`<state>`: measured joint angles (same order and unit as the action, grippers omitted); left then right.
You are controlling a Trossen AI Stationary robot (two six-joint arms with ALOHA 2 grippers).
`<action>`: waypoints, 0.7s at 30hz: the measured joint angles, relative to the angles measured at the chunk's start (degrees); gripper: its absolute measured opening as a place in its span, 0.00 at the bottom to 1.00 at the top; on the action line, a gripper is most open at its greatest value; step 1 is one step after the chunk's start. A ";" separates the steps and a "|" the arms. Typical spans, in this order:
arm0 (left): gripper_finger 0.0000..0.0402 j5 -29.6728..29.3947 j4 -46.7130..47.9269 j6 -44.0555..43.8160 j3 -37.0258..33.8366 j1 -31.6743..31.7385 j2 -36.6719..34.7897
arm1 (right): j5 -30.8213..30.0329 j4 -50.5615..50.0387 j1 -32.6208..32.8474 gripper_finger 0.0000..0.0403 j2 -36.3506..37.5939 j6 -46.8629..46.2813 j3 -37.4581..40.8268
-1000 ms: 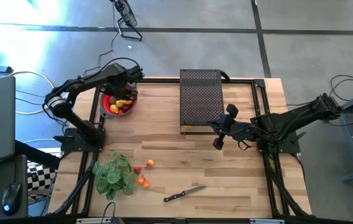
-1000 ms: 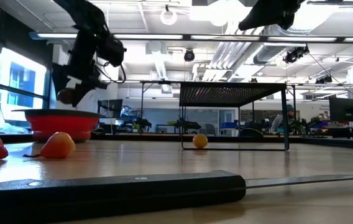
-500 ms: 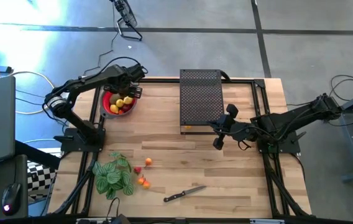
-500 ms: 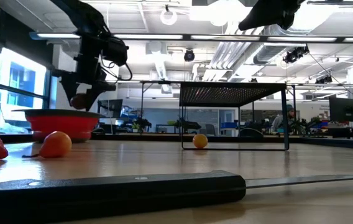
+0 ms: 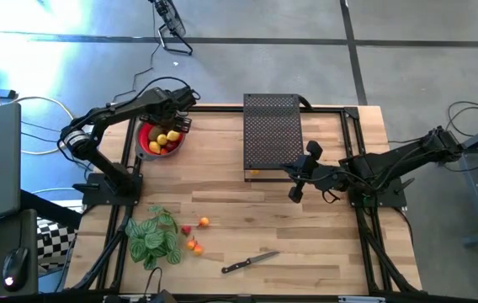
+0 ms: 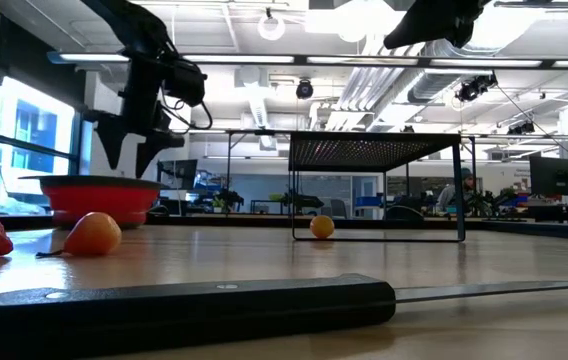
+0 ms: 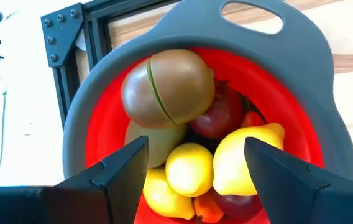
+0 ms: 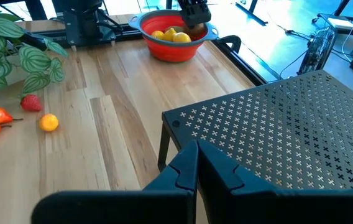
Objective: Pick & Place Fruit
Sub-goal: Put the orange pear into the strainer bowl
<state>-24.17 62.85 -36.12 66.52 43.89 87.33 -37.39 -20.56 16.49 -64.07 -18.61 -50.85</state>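
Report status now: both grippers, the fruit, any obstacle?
Left gripper open above red bowl, kiwi in bowl. Right gripper shut, waiting beside black rack. Loose fruit on table near plant. Nothing in the way.

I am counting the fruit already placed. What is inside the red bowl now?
In the red bowl lie a brown kiwi, yellow lemons, a dark red apple and a small orange piece. Anything beneath this pile is covered.

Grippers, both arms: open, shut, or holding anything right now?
Left gripper: open, empty, above the red bowl.
Right gripper: shut, holding nothing.
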 joint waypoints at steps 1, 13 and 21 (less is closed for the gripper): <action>0.64 0.00 -0.14 0.87 0.01 -0.02 0.00 | 0.00 0.00 0.00 0.01 -0.01 0.01 0.00; 0.59 -1.61 -0.36 8.89 -0.02 -5.63 -1.13 | 0.09 -0.73 0.00 0.01 0.00 0.00 0.00; 0.40 -3.71 1.05 10.08 0.01 -19.53 -8.06 | 0.17 -1.73 0.02 0.01 0.00 0.00 0.00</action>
<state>-27.88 63.90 -26.04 66.52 24.37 79.27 -37.21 -22.29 16.51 -64.07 -18.61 -50.85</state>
